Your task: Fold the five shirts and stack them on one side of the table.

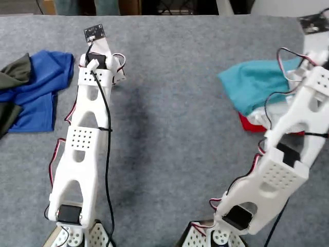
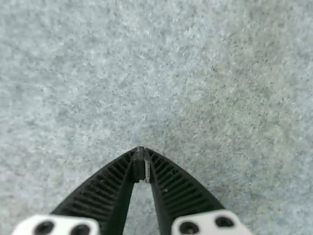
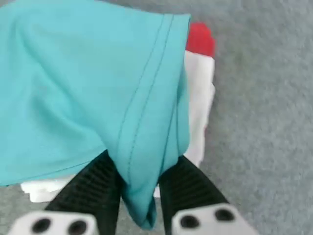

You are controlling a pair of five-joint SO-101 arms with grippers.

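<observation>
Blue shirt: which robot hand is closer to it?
Left. The left gripper is shut over bare table, a short way from the blue shirt. The right gripper is far across the table, pinching the teal shirt.

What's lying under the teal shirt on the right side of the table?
A white shirt and a red shirt peek out beneath it. The teal shirt, pinched in the right gripper, covers the rest, so how they are folded cannot be seen.
</observation>
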